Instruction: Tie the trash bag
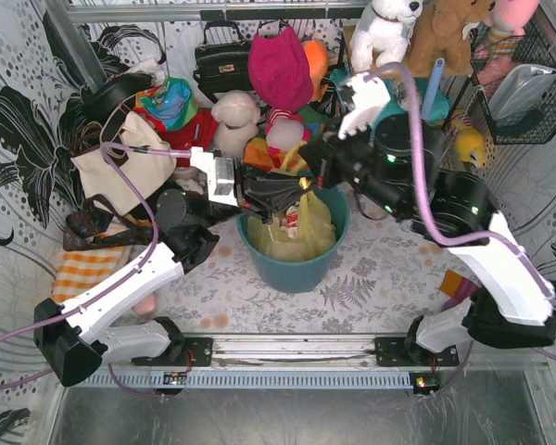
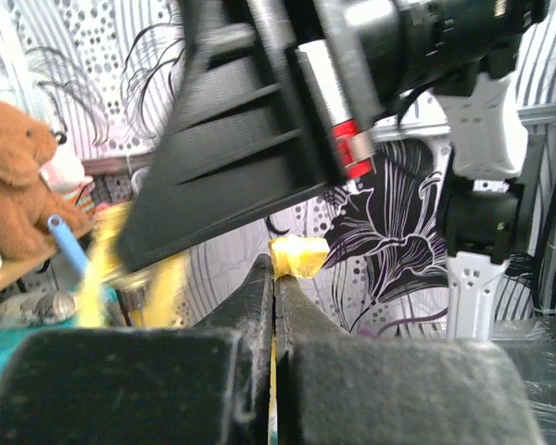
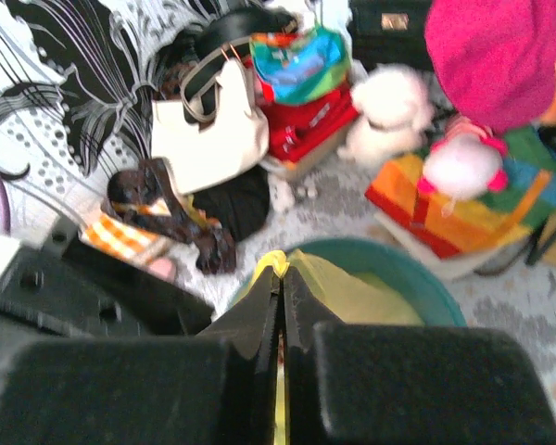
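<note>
Where the left pincer (image 2: 274,273) closes, you see its jaws pressed together on a yellow fold of the trash bag (image 2: 299,257). The right pincer (image 3: 283,278) is likewise clamped on a yellow strip of it. From the top view, both grips sit close together above the teal bin (image 1: 296,269). The bag's body sits inside that bin, which stands on the desk (image 1: 371,292).

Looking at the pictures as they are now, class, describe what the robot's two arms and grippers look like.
The left arm and right arm have white shells over black joints, each trailing a lilac cable. The left gripper and right gripper have black wedge-shaped fingers.
</note>
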`<state>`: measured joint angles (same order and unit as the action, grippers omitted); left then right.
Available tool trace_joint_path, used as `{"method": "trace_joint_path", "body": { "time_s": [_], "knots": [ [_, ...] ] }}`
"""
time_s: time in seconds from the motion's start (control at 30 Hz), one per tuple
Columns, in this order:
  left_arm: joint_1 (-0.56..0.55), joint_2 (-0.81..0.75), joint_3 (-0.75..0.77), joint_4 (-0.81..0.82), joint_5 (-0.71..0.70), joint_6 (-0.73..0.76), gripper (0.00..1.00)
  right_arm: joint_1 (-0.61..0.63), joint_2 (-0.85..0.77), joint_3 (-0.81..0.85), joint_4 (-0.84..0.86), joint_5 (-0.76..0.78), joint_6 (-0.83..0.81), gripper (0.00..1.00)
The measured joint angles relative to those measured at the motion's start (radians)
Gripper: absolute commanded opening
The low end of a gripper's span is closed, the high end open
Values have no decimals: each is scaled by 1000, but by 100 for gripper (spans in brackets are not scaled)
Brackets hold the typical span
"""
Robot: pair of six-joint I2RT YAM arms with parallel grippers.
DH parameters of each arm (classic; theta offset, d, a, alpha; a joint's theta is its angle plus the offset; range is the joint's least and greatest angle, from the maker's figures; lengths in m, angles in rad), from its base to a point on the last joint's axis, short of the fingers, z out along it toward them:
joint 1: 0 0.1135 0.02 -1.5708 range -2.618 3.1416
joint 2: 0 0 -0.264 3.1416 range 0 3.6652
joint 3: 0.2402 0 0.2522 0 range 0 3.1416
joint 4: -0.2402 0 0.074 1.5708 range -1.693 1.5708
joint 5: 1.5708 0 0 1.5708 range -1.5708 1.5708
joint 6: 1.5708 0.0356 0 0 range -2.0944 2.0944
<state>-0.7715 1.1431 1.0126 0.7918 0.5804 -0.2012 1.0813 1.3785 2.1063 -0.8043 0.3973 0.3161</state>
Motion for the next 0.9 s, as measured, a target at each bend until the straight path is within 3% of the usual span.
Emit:
{"method": "trace_joint_path", "body": {
  "time_s": [0.27, 0.43, 0.9],
  "knots": [
    [0, 61, 125, 36, 96, -34, 0, 0, 275, 302, 128, -21, -120, 0],
    [0, 90, 156, 72, 111, -48, 0, 0, 292, 317, 164, -36, -138, 0],
    [-15, 102, 82, 122, 93, -77, 0, -88, -90, -278, 319, 9, 39, 0]
  ]
}}
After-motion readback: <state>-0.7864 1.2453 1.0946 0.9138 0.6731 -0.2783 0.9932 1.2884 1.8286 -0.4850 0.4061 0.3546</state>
